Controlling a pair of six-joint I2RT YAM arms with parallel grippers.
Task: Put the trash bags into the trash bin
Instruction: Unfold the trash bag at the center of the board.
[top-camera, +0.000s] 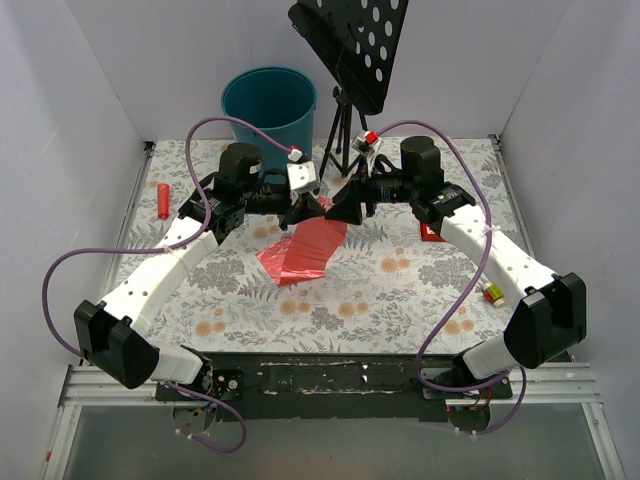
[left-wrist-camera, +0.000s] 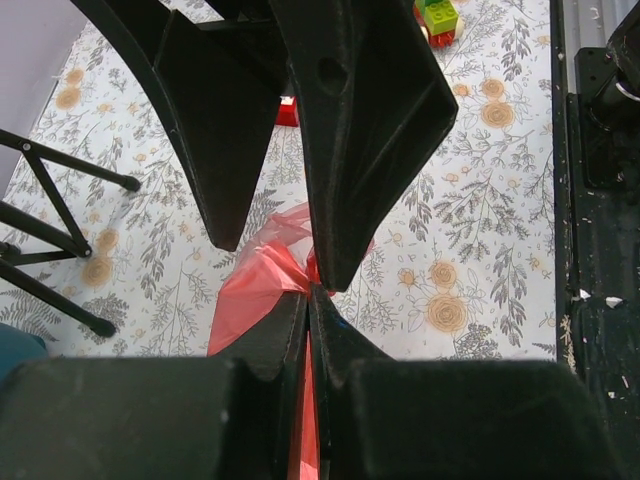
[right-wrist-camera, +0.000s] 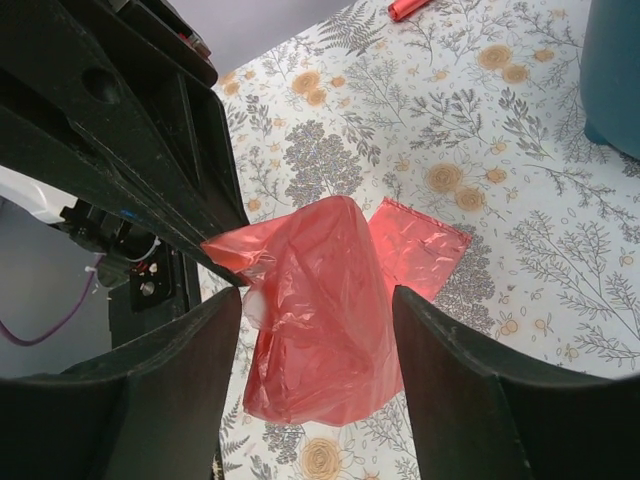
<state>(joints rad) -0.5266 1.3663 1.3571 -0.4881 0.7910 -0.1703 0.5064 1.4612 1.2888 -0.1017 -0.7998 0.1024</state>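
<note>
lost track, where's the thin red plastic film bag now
Top view: the thin red plastic film bag is mid-table, one corner pinched in the left gripper, right gripper open beside it.

Both arms stretch forward and angle inward, wrists nearly nose to nose. Left gripper (left-wrist-camera: 308, 298) has its fingers pinched on the trash bag (top-camera: 300, 256), right gripper (right-wrist-camera: 315, 293) has its fingers spread wide.

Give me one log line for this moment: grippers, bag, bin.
left gripper: shut on trash bag | right gripper: open, fingers either side of bag | trash bin: bag not yet in
</note>
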